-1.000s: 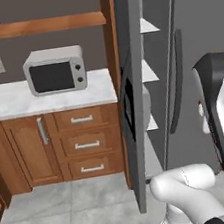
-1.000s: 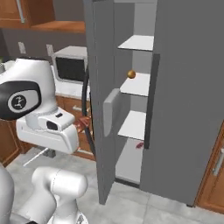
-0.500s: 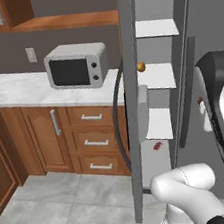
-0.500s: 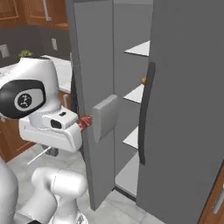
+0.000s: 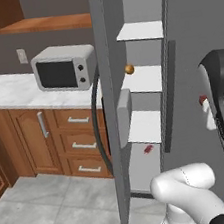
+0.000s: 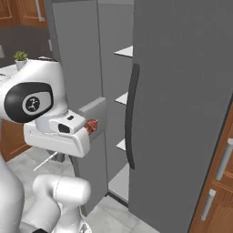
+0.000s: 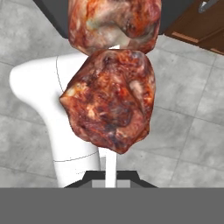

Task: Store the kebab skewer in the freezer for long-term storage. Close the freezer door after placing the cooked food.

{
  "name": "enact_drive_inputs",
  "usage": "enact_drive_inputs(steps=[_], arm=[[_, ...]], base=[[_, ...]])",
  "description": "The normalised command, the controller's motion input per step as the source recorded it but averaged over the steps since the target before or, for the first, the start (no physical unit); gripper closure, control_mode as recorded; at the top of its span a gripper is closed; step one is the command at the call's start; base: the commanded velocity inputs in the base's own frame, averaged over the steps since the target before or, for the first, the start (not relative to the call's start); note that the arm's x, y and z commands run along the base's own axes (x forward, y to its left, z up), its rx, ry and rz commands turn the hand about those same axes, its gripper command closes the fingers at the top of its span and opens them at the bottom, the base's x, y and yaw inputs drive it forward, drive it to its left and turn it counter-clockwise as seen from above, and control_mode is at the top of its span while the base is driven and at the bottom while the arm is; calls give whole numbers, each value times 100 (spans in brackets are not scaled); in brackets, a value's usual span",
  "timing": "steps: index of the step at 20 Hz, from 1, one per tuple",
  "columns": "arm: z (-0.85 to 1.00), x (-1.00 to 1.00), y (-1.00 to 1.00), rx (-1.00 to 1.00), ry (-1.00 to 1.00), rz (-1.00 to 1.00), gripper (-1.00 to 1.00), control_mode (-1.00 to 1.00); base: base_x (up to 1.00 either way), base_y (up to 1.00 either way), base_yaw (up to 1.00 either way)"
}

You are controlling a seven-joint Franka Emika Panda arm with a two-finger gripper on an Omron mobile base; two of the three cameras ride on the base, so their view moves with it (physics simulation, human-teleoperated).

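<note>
Left base view: you are looking at the tall grey freezer, its flat grey freezer door standing open beside a small grey microwave on the marble table.

Right base view: reddish-brown meat is showing at the tool.

Hand view: the tool is pinching the pale stick of the kebab skewer.

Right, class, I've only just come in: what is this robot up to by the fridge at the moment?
The arm's gripper is shut on the kebab skewer, pinching its pale stick with the meat chunks out in front. The freezer door stands open, showing the freezer's white shelves, with a small orange ball on one of them. The skewer is not yet inside.
</note>
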Motion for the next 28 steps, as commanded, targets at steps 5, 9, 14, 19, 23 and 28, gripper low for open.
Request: enact_drive_inputs(steps=[5, 9, 14, 19, 23, 28], arm=[[0, 0, 0, 0, 0, 0, 100, 100], [0, 0, 0, 0, 0, 0, 100, 100], [0, 0, 0, 0, 0, 0, 100, 100], [0, 0, 0, 0, 0, 0, 100, 100], [0, 0, 0, 0, 0, 0, 100, 100], [0, 0, 0, 0, 0, 0, 100, 100]], base=[[52, 5, -1], [71, 1, 0], [46, 12, 8], [34, 28, 13], [34, 8, 8], [59, 0, 1]])
